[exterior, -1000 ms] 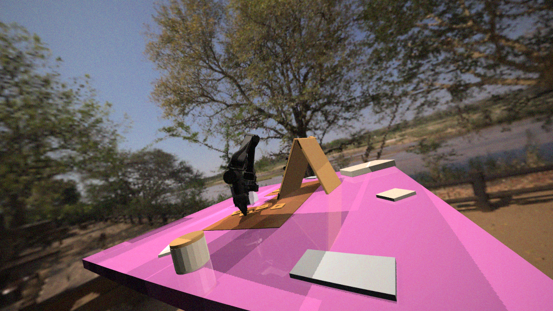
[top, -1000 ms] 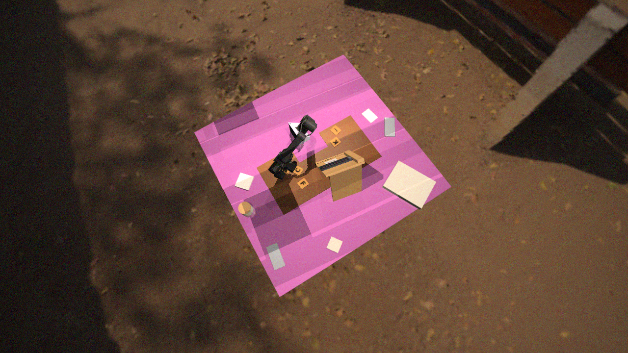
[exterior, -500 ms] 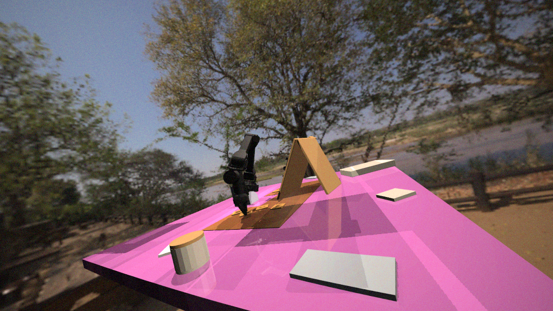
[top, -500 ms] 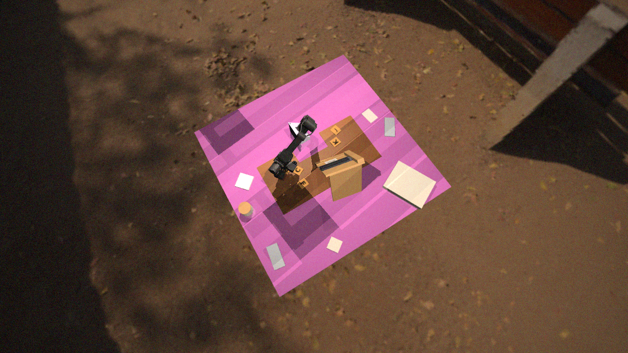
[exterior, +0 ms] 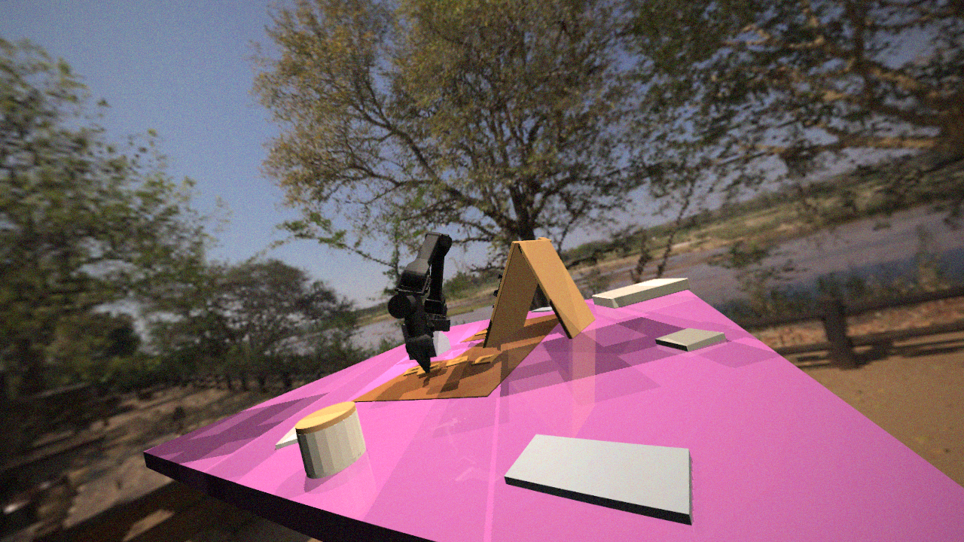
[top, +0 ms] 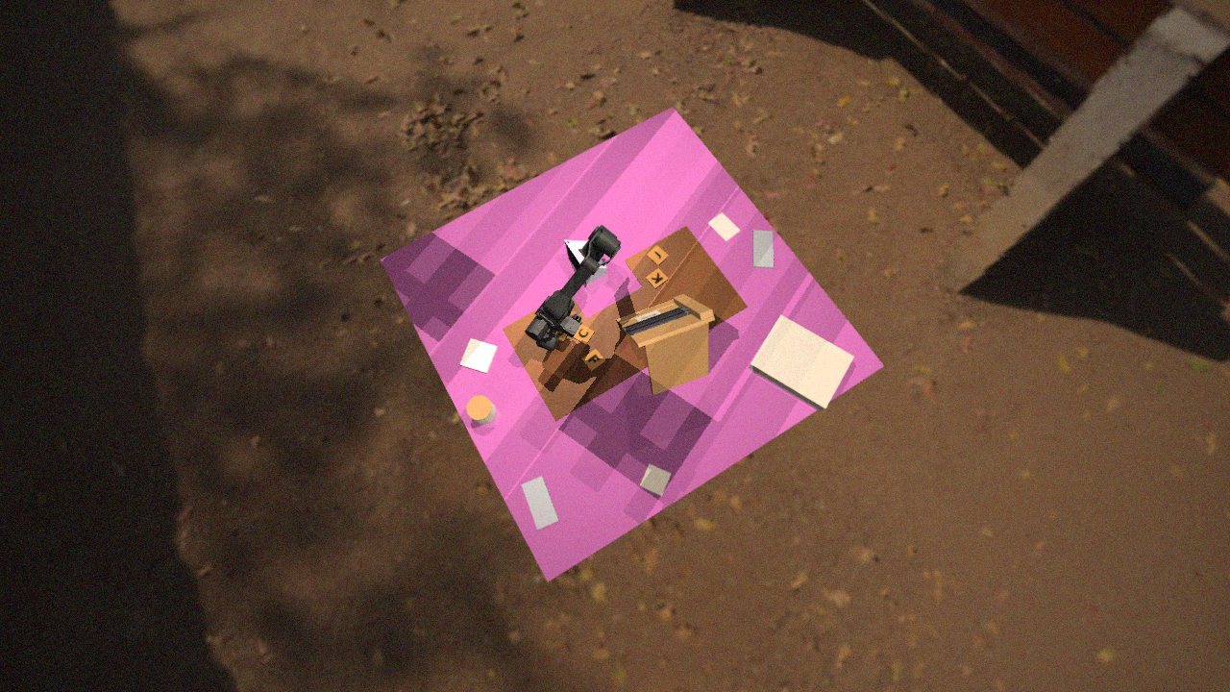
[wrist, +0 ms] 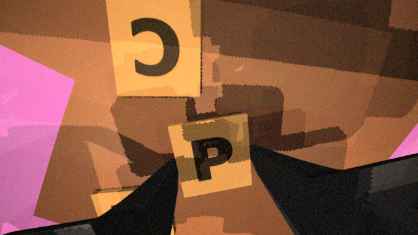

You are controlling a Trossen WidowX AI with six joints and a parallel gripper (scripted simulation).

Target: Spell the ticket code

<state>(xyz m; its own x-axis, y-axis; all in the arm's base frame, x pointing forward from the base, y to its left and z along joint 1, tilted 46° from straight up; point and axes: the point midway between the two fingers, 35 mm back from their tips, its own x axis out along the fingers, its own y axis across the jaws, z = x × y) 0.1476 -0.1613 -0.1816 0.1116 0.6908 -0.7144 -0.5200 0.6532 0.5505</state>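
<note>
My gripper (wrist: pixel 213 157) (exterior: pixel 426 369) is shut on a letter tile (wrist: pixel 238 173) that reads P in the wrist view, low at the brown mat (top: pixel 558 404) (exterior: pixel 465 391). The C tile (wrist: pixel 157 86) (top: pixel 583 333) lies just beyond it. Another tile (wrist: pixel 109 200) is partly hidden behind the left finger. The F tile (top: pixel 594 358) (exterior: pixel 483 359) lies near the C tile. The K tile (top: pixel 656 278) and a tile with a hooked letter (top: pixel 657 255) lie on the mat's far part. The tent-shaped board (top: pixel 679 365) (exterior: pixel 512 302) carries a dark rail (top: pixel 657 322). The printed code is not readable.
A jar with an orange lid (top: pixel 479 407) (exterior: pixel 330 445) stands near the pink counter's edge. A thick cream block (top: pixel 803 357) (exterior: pixel 640 290) lies beyond the board. Flat pale pieces (top: pixel 539 502) (top: pixel 655 479) (top: pixel 478 355) (top: pixel 762 248) (top: pixel 724 226) lie around the mat.
</note>
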